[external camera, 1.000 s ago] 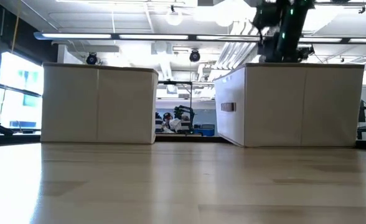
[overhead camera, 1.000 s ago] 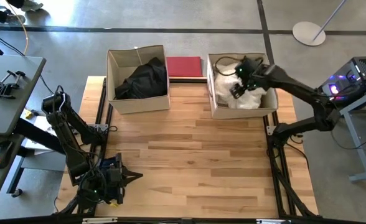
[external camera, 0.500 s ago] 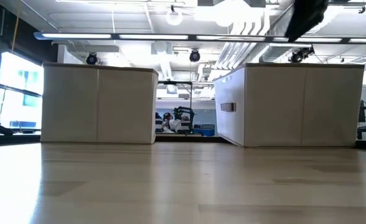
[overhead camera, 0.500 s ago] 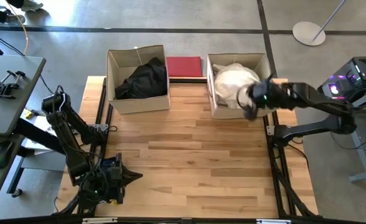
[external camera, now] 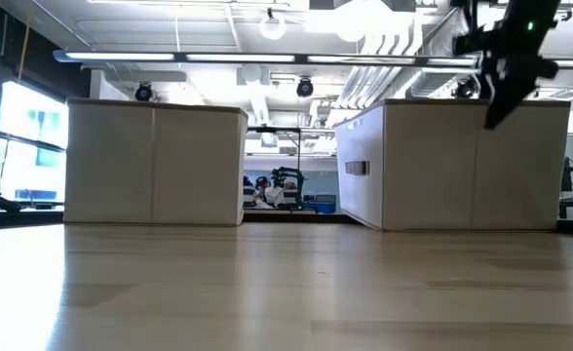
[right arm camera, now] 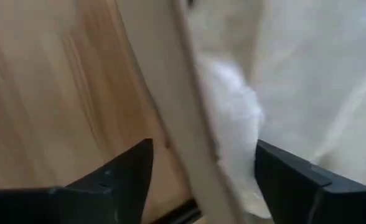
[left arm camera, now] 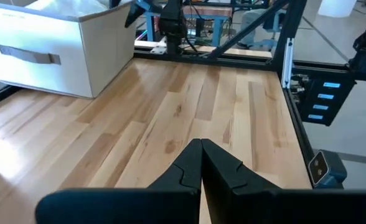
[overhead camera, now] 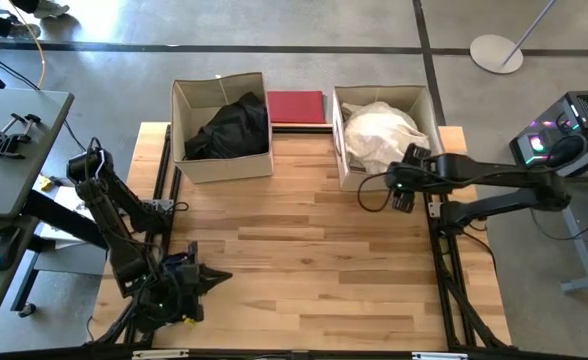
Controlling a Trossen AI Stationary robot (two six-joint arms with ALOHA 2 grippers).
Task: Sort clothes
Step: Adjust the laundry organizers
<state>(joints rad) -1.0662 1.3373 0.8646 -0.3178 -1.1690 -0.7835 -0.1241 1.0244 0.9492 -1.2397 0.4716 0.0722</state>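
Note:
Black clothes (overhead camera: 229, 125) lie heaped in the left cardboard box (overhead camera: 189, 165). White clothes (overhead camera: 377, 132) fill the right box (overhead camera: 346, 180); in the right wrist view they show as white cloth (right arm camera: 233, 118) behind the box wall (right arm camera: 164, 93). My right gripper (overhead camera: 401, 196) hangs open above the near right corner of the white box, tipped steeply down, its two fingers (right arm camera: 127, 168) standing apart with the box wall showing between them. It shows high in the low view too (external camera: 496, 107). My left gripper (overhead camera: 212, 277) waits shut at the table's near left, seen shut in its wrist view (left arm camera: 201, 152).
A flat dark-red rectangle (overhead camera: 296, 106) lies between the two boxes at the far edge. The wooden tabletop (overhead camera: 294, 250) stretches in front of both boxes. Black frame rails (overhead camera: 444, 270) run along the table's sides.
My right gripper has swung out from above the white clothes in the right box, toward the table's near edge, past the box's near right corner. It has sunk a little and rolled, and its fingers stay open. The white heap lies uncovered in the box.

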